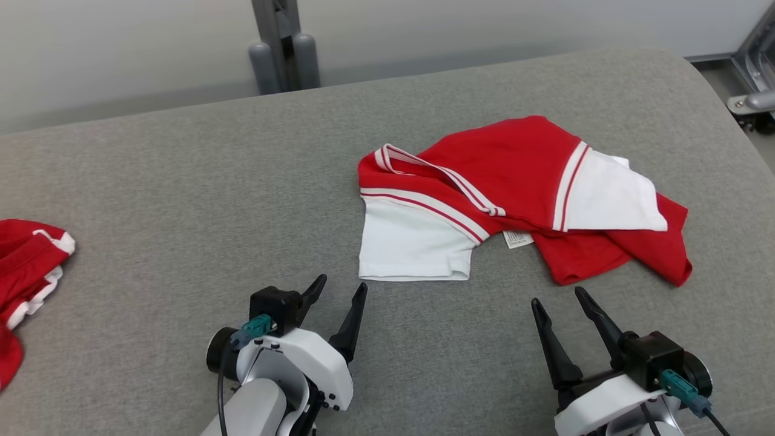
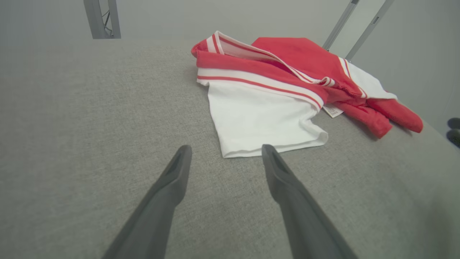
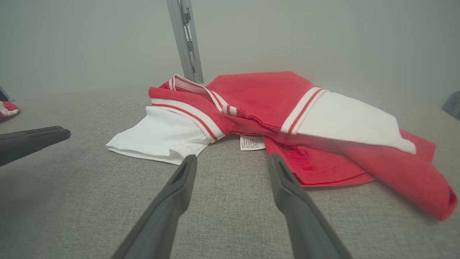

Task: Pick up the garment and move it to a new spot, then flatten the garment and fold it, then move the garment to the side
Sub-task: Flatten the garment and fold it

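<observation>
Left hand (image 1: 342, 281) and right hand (image 1: 557, 295) sit low at the near edge, fingers spread, both released and holding nothing. Across the grey desk (image 1: 181, 200), the red-and-white shirt (image 1: 514, 175) lies right of centre, just beyond the fingertips, rumpled and doubled over itself. Another red garment (image 1: 24, 260) waits well apart at the far left. One white sleeve (image 1: 412, 242) points toward the left hand, with the care label (image 1: 517, 239) peeking out beside it. No flattening or folding shows yet, so the pick-up, smoothing, fold and shift aside all seem to lie ahead.
</observation>
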Tool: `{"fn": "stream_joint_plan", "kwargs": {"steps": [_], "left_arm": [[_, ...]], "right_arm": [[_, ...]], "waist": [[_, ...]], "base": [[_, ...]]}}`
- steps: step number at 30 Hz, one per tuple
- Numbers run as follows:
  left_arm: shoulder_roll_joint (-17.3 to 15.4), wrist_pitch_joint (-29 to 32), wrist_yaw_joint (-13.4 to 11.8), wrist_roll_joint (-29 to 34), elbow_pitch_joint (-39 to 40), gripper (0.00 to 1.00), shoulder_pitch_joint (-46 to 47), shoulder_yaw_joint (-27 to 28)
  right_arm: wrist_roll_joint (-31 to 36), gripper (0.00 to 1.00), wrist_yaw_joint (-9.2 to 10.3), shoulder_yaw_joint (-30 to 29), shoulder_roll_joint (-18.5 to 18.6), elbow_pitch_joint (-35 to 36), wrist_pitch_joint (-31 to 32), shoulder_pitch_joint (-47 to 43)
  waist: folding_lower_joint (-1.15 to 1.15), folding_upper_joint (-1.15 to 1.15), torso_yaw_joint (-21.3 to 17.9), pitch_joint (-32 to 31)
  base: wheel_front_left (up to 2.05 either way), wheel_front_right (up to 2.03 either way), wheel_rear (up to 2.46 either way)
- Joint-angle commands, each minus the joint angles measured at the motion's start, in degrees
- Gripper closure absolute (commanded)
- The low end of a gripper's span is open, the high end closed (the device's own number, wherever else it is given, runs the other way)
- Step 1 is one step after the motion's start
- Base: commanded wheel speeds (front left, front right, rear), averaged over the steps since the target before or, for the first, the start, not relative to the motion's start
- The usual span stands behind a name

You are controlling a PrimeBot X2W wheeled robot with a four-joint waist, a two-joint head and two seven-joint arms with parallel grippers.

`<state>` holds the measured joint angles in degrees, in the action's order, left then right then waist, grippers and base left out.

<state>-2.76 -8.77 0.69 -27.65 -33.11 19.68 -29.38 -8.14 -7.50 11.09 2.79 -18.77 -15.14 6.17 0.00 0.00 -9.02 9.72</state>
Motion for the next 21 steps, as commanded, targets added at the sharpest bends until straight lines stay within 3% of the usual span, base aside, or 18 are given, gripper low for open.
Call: {"fn": "stream_joint_plan", "kwargs": {"steps": [1,12,14,15,17,18,21], "left_arm": [[-0.28,0.30,-0.23,-0.93,-1.17,0.00,1.71,-0.47],[-0.29,0.94,-2.58,-1.18,-8.14,0.01,8.66,-3.04],[-0.27,0.85,-3.27,-1.58,-9.38,0.20,9.56,-2.94],[-0.27,0.85,-3.27,-1.58,-9.38,0.20,9.56,-2.94],[-0.26,0.74,-3.79,-1.17,-10.53,0.70,10.44,-3.42],[-0.28,0.73,-3.95,-1.58,-11.48,1.00,10.60,-3.78],[-0.28,0.60,-3.96,-1.92,-11.70,1.00,10.78,-4.16]], "right_arm": [[-0.47,0.00,0.02,0.07,0.26,0.17,-0.07,0.86],[-1.08,0.00,0.02,1.07,0.26,0.65,-0.07,3.27],[-1.07,0.00,0.02,1.31,0.26,0.51,-0.07,3.83],[-1.07,0.00,0.02,1.31,0.26,0.51,-0.07,3.83],[-1.94,0.00,0.02,1.59,0.26,-0.06,-0.07,4.71],[-4.12,0.00,0.02,2.18,0.25,-1.28,-0.07,5.84],[-6.07,0.00,0.02,2.65,0.26,-3.35,-0.07,7.14]], "waist": [[0.00,0.00,-1.31,0.95],[0.00,0.00,-4.52,5.02],[0.00,0.00,-4.84,5.79],[0.00,0.00,-4.84,5.79],[0.00,0.00,-5.01,6.64],[0.00,0.00,-5.01,7.31],[0.00,0.00,-4.74,7.76]], "base": [[0.00,0.00,0.00],[0.00,0.00,0.00],[0.00,0.00,0.00],[0.00,0.00,0.00],[0.00,0.00,0.00],[0.00,0.00,0.00],[0.00,0.00,0.00]]}}
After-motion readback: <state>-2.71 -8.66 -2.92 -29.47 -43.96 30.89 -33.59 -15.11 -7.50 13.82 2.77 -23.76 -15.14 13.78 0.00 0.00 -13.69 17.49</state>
